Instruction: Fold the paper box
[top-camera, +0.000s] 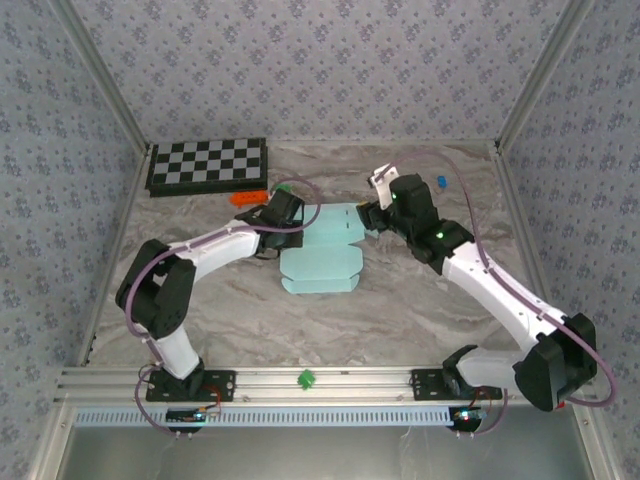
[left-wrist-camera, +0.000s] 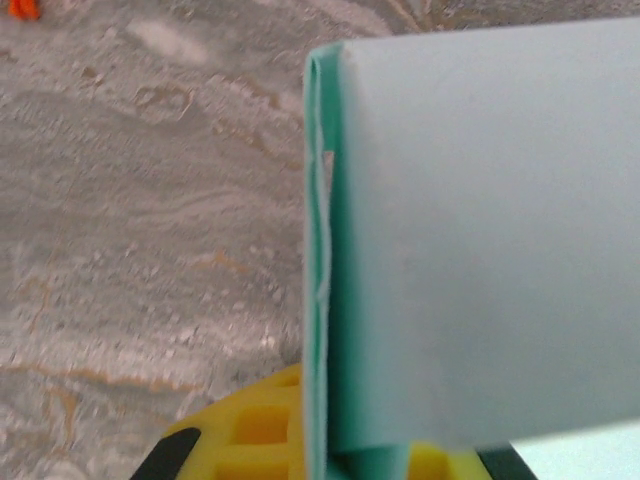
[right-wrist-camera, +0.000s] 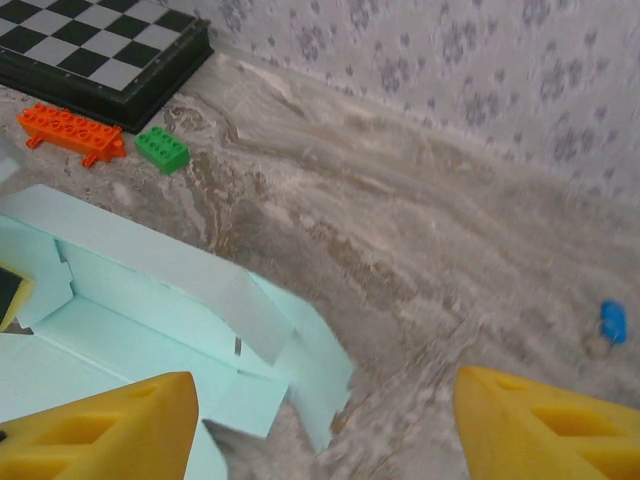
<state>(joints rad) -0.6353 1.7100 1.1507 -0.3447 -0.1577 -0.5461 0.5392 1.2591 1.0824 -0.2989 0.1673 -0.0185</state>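
**Half-formed box at mid-table: left gripper pinching it, right gripper spread beside it.**

On the table the box lies between my two arms, its near panels flat and its far flaps and one long wall raised. I judge it to be very light thin card, stiff along the scored creases, floppy across the panels, easily dented and likely to slide on the smooth top. The left gripper is closed on the box's left edge, with folded card rising from between its jaws; such an anchor should stop the sheet skating. The right gripper hovers over the far right corner, jaws wide and holding nothing. I would grasp a flap's free edge near a crease, never mid-panel.
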